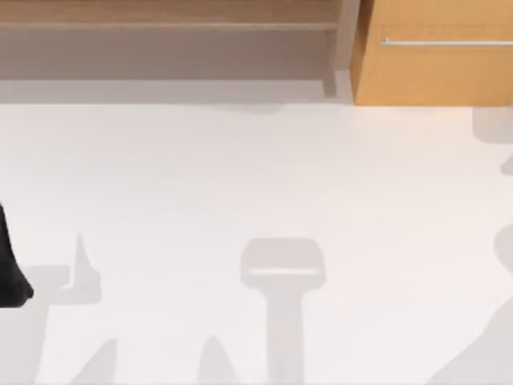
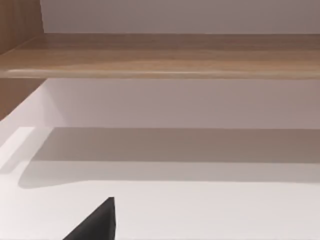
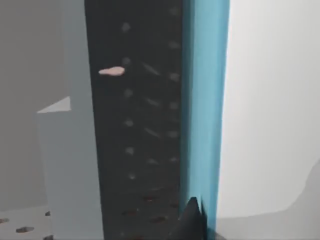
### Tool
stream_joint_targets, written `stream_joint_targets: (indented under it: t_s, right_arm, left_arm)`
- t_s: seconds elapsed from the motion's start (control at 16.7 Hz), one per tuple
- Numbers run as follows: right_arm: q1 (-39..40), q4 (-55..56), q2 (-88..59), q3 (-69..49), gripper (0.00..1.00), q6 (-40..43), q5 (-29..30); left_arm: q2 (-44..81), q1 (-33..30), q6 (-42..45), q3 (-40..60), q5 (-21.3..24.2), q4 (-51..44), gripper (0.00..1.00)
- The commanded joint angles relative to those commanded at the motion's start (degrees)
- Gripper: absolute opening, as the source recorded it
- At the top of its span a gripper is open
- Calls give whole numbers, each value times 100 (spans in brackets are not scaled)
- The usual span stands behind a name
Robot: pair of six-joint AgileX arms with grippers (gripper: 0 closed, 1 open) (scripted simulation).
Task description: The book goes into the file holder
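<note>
Book [image 3: 205, 110], seen edge-on from the right wrist as a light-blue strip against the perforated holder [image 3: 140, 125], looks thin, stiff and light, best pinched across its covers; I cannot tell whether either gripper is open, the left arm [image 1: 10, 269] idle at the table's left.

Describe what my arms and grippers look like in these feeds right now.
Little shows. The left arm is a matte black, rounded form at the top view's left edge. A flat black angular finger appears in the left wrist view, and a dark jagged fingertip in the right wrist view. No cables or markings visible.
</note>
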State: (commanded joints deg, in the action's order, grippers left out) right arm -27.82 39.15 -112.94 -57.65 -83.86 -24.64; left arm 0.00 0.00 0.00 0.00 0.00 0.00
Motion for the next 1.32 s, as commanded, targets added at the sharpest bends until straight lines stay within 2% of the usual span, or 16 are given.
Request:
stream_joint_targets:
  t_s: [0.24,1.02,1.32]
  right_arm:
    - [-1,-6,-19,-18,0,-2,11]
    - [-1,-6,-19,-18,98,-2,11]
    - [-1,-6,-19,-18,100,-2,11]
  left_arm:
    - [0,0,0,0,0,0,100]
    - [0,0,0,0,0,0,100]
    - [0,0,0,0,0,0,100]
